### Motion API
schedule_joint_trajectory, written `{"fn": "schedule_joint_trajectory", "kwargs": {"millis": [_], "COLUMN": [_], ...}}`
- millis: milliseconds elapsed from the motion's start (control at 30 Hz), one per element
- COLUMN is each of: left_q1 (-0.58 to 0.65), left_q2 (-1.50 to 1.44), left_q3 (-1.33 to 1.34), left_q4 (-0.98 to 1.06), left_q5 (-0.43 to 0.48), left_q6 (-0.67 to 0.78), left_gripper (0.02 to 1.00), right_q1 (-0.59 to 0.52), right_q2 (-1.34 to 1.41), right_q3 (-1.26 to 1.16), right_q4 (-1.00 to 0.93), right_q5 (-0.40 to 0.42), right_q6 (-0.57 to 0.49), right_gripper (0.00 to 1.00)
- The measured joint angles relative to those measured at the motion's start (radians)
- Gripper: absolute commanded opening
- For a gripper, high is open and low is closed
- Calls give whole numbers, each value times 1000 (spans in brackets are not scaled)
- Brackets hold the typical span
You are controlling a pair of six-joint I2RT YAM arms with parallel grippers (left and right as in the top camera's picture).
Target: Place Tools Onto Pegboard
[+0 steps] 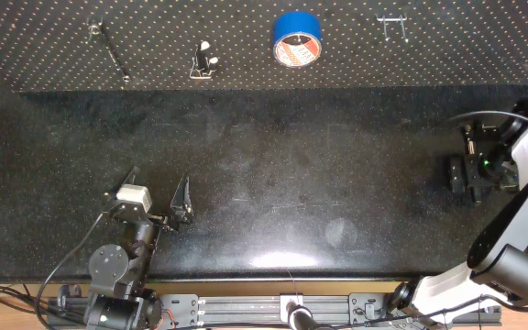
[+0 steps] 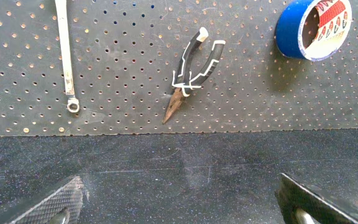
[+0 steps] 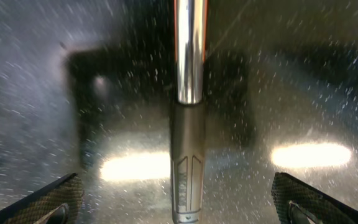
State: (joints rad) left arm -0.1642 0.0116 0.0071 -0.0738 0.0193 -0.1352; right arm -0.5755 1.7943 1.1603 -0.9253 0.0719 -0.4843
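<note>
**Right gripper wide open over a tool on the table**

The right gripper [image 3: 179,205] was at the right side of the top view, low over the dark table [image 1: 273,183]. Its two fingers were wide apart. A tool [image 3: 188,149] with a shiny metal rod and a dark grip lay flat on the table between them. The fingers did not touch it.

The left gripper [image 1: 157,191] was at the lower left of the top view, close to its own base. It was wide open too and held nothing.

The pegboard [image 1: 484,55] ran along the top of the top view. A wrench [image 2: 65,50] hung at the upper left. Pliers [image 2: 175,101] hung on a white hook just right of it. A roll of blue tape [image 1: 296,39] hung near the top middle. A bare hook [image 1: 392,27] stuck out farther right.
</note>
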Motion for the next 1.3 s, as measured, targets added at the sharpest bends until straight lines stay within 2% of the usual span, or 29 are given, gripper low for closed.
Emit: {"fn": "schedule_joint_trajectory", "kwargs": {"millis": [67,167,367,400,500,800,833,900,933,1000,1033,1067,1133,1200,1300], "left_q1": [0,0,0,0,0,0,0,0,0,0,0,0,0,0,0], "left_q2": [0,0,0,0,0,0,0,0,0,0,-1,-1,-1,-1,-1], "left_q3": [0,0,0,0,0,0,0,0,0,1,1,1,1,1,1], "left_q4": [0,0,0,0,0,0,0,0,0,0,-1,-1,-1,-1,-1], "left_q5": [0,0,0,0,0,0,0,0,0,0,0,0,0,0,0], "left_q6": [0,0,0,0,0,0,0,0,0,0,0,0,0,0,0], "left_gripper": [1000,1000,1000,1000,1000,1000,1000,1000,1000,1000,1000,1000,1000,1000,1000], "right_q1": [-17,-27,-39,-39,-39,-39,-31,-6,19,61,79,155,274,438,515], "right_q2": [0,2,45,48,50,51,33,-61,-216,-441,-499,-634,-743,-796,-737], "right_q3": [6,8,13,15,18,23,16,-87,-213,-397,-440,-515,-546,-556,-563], "right_q4": [15,58,74,73,74,73,81,259,402,656,700,743,776,884,1053], "right_q5": [-58,-100,-109,-108,-108,-105,-164,-261,-316,-353,-361,-378,-378,-394,-385], "right_q6": [0,0,0,0,-1,5,19,67,143,277,315,394,443,479,572], "right_gripper": [991,991,987,783,80,75,75,75,75,75,75,73,75,77,73]}}
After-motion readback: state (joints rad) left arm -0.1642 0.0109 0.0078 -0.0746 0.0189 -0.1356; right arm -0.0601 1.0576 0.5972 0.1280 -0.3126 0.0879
